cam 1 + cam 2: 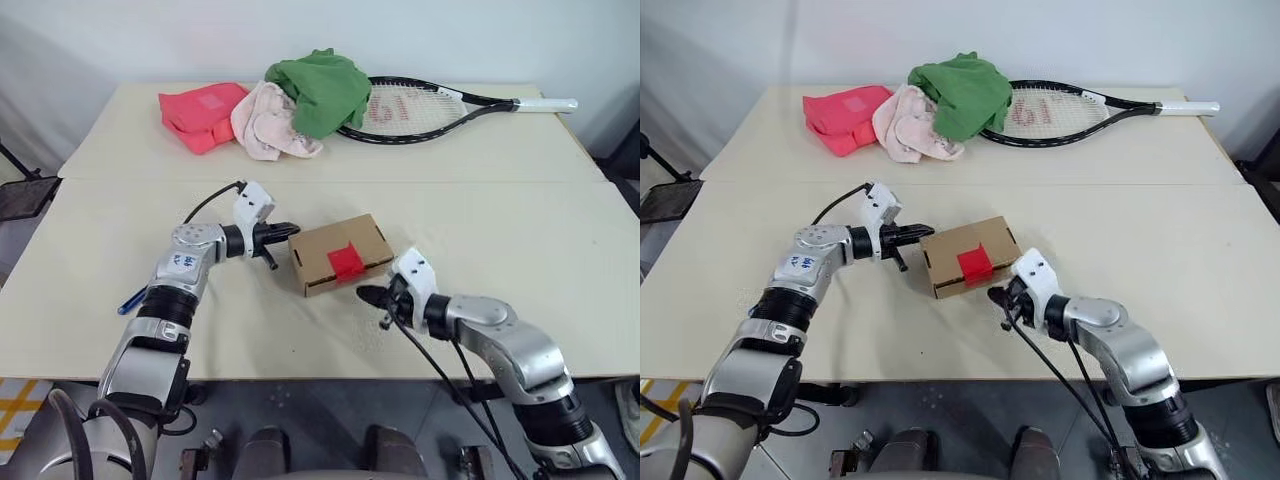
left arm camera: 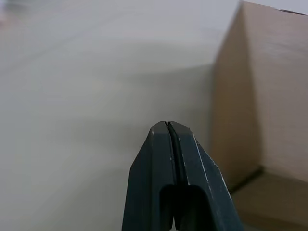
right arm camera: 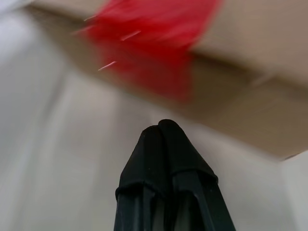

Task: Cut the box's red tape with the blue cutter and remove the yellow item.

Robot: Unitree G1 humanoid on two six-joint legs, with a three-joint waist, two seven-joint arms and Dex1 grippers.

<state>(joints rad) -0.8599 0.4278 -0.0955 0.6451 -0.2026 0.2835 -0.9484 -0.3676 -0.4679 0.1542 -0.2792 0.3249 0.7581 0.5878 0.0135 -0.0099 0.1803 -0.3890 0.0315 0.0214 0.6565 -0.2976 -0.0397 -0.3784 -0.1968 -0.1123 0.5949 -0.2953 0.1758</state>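
**Both grippers clenched and empty, flanking the box**

My left gripper is pressed shut with nothing between its fingers, and its tip sits right at the left end of the box; I cannot tell whether it actually touches the cardboard. My right gripper is likewise clenched on nothing, low over the surface just beside the box's near right corner, pointing up at the red tape.

The box lies closed near the middle of the surface, between my two grippers, with the red tape folded over its near top edge. The blue cutter lies on the surface beside my left forearm, mostly hidden behind it, well apart from the box.

At the far edge of the surface sit a pink-red cloth, a pale pink cloth and a green cloth bunched together, with a tennis racket beside them. Nothing lies between my grippers and the box.
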